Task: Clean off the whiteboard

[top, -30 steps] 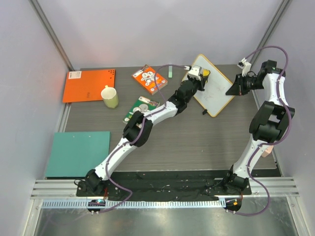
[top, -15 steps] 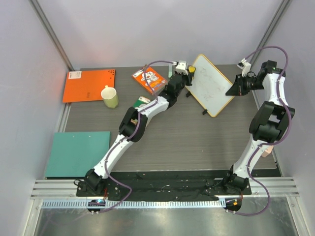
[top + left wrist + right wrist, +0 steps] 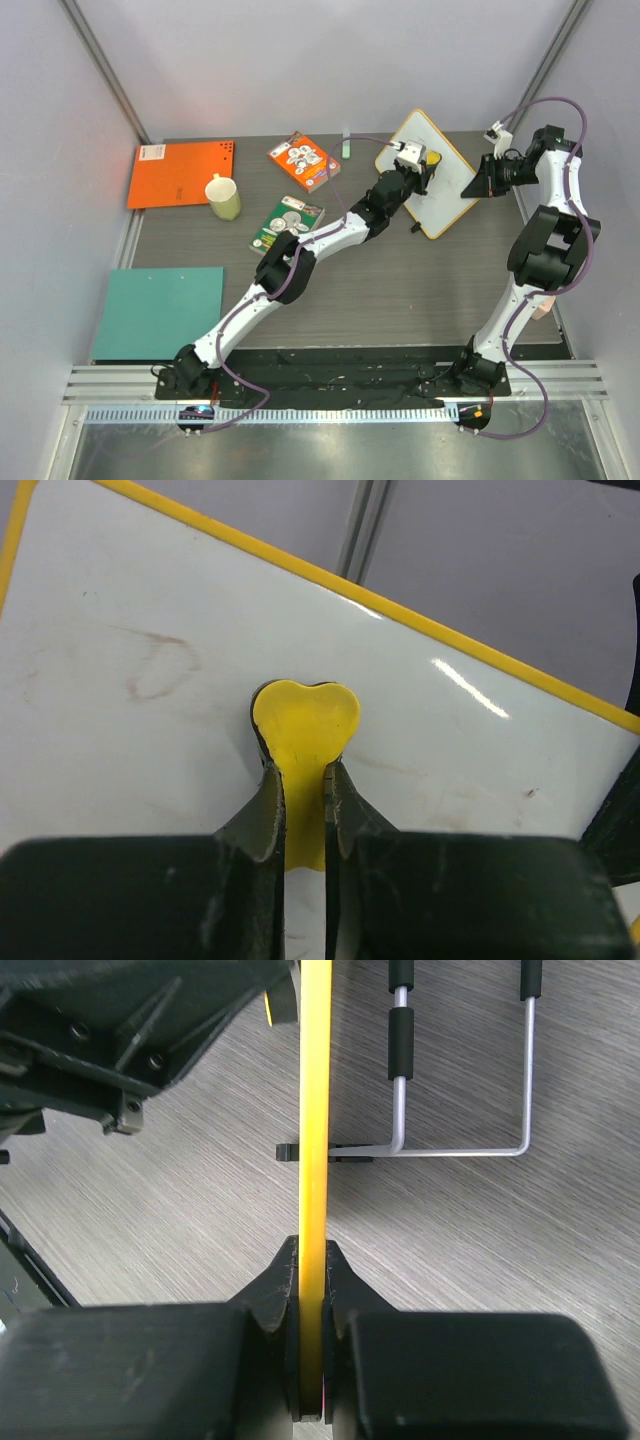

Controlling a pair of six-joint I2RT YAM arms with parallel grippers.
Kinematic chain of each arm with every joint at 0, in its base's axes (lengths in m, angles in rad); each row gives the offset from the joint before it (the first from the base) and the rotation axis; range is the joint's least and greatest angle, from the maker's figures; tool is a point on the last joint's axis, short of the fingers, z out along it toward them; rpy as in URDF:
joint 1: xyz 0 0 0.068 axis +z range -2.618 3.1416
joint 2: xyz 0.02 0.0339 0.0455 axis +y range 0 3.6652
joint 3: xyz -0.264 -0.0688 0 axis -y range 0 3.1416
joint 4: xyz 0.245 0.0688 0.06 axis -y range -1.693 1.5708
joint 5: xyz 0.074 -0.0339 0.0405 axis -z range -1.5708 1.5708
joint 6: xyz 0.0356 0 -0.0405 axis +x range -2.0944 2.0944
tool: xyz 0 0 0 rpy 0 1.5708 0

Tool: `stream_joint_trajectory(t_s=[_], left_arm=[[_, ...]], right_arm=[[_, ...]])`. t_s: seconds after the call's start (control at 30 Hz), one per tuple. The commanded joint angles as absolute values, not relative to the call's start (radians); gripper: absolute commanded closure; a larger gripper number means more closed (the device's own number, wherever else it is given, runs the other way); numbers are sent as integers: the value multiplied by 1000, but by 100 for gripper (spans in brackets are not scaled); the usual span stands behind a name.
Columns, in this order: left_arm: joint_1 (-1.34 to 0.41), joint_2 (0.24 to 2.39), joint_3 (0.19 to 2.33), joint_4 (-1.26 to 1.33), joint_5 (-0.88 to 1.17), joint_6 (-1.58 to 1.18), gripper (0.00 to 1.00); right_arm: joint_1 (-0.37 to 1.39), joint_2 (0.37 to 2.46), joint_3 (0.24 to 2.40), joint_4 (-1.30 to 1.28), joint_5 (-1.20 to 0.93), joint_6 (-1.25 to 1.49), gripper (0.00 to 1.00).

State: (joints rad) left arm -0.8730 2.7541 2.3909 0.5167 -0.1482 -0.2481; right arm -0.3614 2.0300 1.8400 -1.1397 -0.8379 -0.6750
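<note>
The whiteboard (image 3: 440, 195), white with a yellow frame, stands tilted at the back right of the table. My left gripper (image 3: 428, 160) is shut on a yellow heart-shaped eraser (image 3: 303, 720), pressed flat on the board's face (image 3: 150, 730), which shows faint smudged marks. My right gripper (image 3: 478, 183) is shut on the whiteboard's right edge; in the right wrist view the yellow frame (image 3: 315, 1110) runs edge-on between the fingers (image 3: 272, 1290), and the wire stand (image 3: 460, 1150) shows behind it.
An orange sheet (image 3: 180, 172), a cream mug (image 3: 223, 196) and two printed books (image 3: 303, 160) (image 3: 285, 222) lie at the back left. A teal sheet (image 3: 160, 312) lies at the near left. A small green marker (image 3: 346, 146) lies by the back edge.
My left gripper has swung right with the eraser, from off the board's left edge back onto its face. The right gripper holds the board in the same place.
</note>
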Motion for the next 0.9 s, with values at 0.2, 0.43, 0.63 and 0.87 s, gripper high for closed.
stream_joint_trajectory(t_s=[0.2,0.43,0.63,0.87], left_arm=[[-756,2862,2580,402,-192,-385,100],[-727,2876,2583,408,-181,-406,100],[-767,2852,2527,459,-74,-379,100],[-867,2826,2485,446,-6,-330,100]], right_arm=[[-258,2141,1763,-1330,-718,-862,99],[-236,2177,1841,-1457,-690,-934,99],[-203,2214,1876,-1509,-646,-945,99],[-195,2195,1884,-1485,-664,-933,99]])
